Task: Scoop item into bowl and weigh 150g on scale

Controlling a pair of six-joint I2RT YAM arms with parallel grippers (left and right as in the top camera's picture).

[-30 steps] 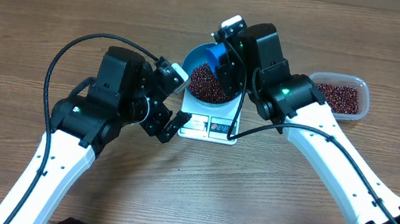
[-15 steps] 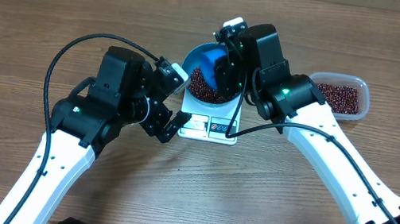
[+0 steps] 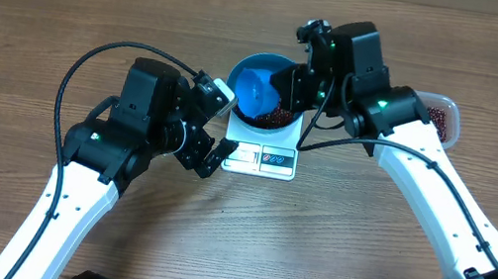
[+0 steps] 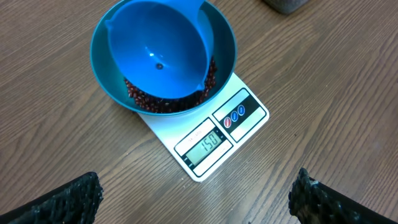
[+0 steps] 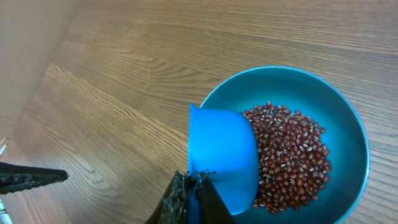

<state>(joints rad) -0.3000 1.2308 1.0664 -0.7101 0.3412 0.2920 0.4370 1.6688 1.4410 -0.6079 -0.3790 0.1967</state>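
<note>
Broadly, the wooden table [image 3: 30,5] fills every view, and the two white-and-black arms reach in from its near edge toward the middle. The left gripper [image 3: 219,133] hangs just beside the scale's left side with its jaws spread wide and nothing between them; in its wrist view the two dark fingertips [image 4: 68,198] sit far apart at the bottom corners. The right gripper [image 5: 191,198] is clamped on the handle of the bright blue scoop [image 4: 158,50], its fingers pinched tight together around it. Behind the right arm, a clear plastic tub [image 3: 448,101] with more beans inside sits on the table, well apart from the scale and largely hidden by the arm. The teal-blue bowl [image 4: 222,43] stands on the white scale [image 4: 168,130], overhanging the platform at the back and sides and leaving the front strip with the panel uncovered. The scoop lies inside the bowl, tilted, covering much of the opening; its hollow is almost bare, with a single dark speck near the bottom. The red-brown beans [image 5: 289,155] lie in a loose heap in the bowl, showing past the scoop's rim. On the scale's panel the display [image 4: 208,142] reads 150, and three small round buttons [image 4: 235,115] sit just beside it.
</note>
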